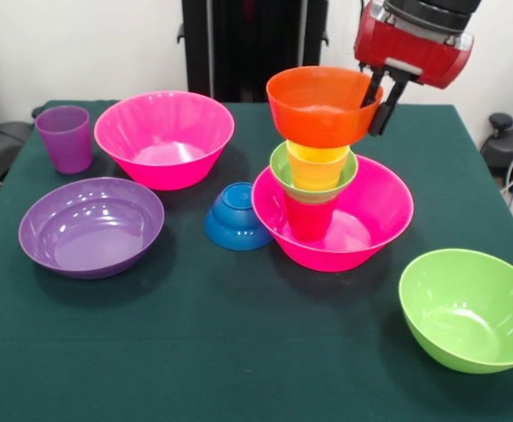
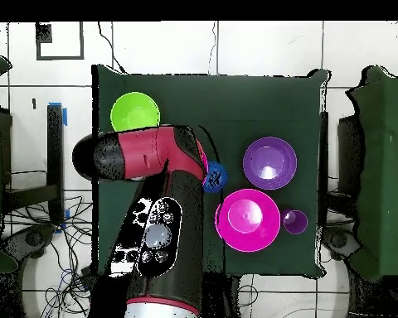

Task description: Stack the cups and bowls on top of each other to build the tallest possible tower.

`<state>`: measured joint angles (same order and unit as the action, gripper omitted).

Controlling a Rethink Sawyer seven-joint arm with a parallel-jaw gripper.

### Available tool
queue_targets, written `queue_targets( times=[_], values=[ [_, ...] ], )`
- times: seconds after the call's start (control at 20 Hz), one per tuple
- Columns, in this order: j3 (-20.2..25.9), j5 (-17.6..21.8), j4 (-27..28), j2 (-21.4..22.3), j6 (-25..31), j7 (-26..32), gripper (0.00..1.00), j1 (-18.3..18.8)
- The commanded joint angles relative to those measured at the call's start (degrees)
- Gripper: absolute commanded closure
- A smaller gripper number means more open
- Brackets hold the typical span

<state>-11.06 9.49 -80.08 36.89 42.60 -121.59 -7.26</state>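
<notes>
A tower stands in the right hot pink bowl (image 1: 388, 211): a red cup (image 1: 309, 220), a small green bowl (image 1: 280, 171) on it, and a yellow-orange cup (image 1: 318, 163) in that, with the shallow orange bowl (image 1: 318, 110) held just above. My gripper (image 1: 381, 98) grips the orange bowl's right rim, one finger inside and one outside. The small blue bowl (image 1: 237, 217) (image 2: 215, 176) sits upside down on the table, just left of the pink bowl. In the overhead view my arm (image 2: 157, 207) hides the tower and the gripper.
The second pink bowl (image 1: 164, 136) (image 2: 247, 219), the purple cup (image 1: 64, 138) (image 2: 295, 221) and the wide purple bowl (image 1: 91, 226) (image 2: 269, 162) stand left of the tower in the front view. The lime green bowl (image 1: 472, 308) (image 2: 135, 112) sits at the front right.
</notes>
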Motion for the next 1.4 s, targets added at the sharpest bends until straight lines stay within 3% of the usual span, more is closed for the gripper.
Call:
queue_targets(
  times=[0.05,0.35,0.6,0.95,1.4],
  values=[
    [2.17,1.51,-2.99,-2.57,-1.75,-4.42,1.0,0.71],
    [2.05,1.45,-3.55,-5.26,-5.39,-5.72,1.0,1.21],
    [3.1,-2.23,-5.65,-2.97,0.7,-5.57,1.0,1.69],
    [3.64,-4.59,-7.04,-1.52,3.7,-5.55,1.0,1.93],
    [5.07,-7.29,-9.26,-2.39,-1.12,-6.15,1.0,2.59]
  ],
)
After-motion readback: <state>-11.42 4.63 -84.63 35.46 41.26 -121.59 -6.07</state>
